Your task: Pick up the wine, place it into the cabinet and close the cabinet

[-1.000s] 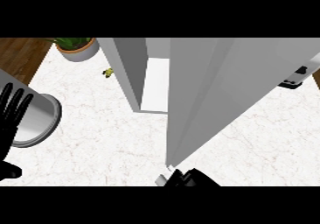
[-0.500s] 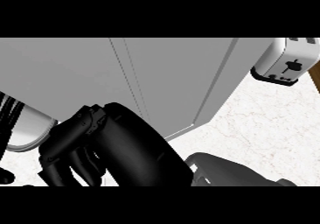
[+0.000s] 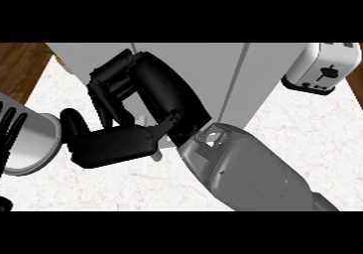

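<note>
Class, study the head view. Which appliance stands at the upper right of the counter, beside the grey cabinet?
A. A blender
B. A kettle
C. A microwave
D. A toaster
D: a white toaster with a dark slot and lever on its side stands at the upper right, just right of the grey cabinet.

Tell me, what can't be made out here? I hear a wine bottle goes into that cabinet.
- Wine bottle: not visible anywhere in the head view, so its place is unknown.
- Cabinet: the right hand and forearm cover much of its front; whether it is fully closed cannot be told.
- Left hand: cut off by the left edge, only raised fingers show.
- Toaster: clipped at the top right.
- Steel pot: partly hidden by the left hand.
</note>
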{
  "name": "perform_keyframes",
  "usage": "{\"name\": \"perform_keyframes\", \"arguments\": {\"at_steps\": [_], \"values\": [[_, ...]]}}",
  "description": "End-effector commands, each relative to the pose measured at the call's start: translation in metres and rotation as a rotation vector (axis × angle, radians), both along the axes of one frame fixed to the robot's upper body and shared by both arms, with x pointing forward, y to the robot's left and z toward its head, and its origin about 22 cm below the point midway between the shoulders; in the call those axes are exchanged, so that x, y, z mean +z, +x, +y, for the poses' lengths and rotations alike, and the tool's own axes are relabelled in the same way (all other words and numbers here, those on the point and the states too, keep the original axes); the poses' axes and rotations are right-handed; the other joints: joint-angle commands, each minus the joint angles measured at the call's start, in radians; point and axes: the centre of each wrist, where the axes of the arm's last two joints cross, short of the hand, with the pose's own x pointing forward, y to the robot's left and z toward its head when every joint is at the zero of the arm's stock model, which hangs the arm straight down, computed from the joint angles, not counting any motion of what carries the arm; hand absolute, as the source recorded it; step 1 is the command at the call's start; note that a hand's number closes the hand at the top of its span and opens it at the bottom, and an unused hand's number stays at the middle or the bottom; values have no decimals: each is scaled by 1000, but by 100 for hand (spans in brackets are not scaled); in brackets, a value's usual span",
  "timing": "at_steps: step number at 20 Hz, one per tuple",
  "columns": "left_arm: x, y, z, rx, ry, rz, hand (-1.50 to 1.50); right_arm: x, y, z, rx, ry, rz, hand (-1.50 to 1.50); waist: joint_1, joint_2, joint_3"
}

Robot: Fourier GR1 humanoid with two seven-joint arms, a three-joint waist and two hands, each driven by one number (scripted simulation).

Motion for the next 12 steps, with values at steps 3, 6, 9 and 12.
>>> {"name": "perform_keyframes", "arguments": {"at_steps": [3,6,9,12], "values": [[-8,-4,4,51,20,19,-150,-14,37,-9,-62,0,53,150,-5,5,-6],[-10,-9,3,43,3,9,-150,-52,45,-27,-78,-28,46,150,-8,4,-5],[-10,5,-1,61,-8,25,-150,-45,63,-32,-99,-43,31,150,-11,5,-6],[12,17,-2,42,-12,15,-150,-49,76,-29,-104,-49,14,150,-6,6,-5]]}}
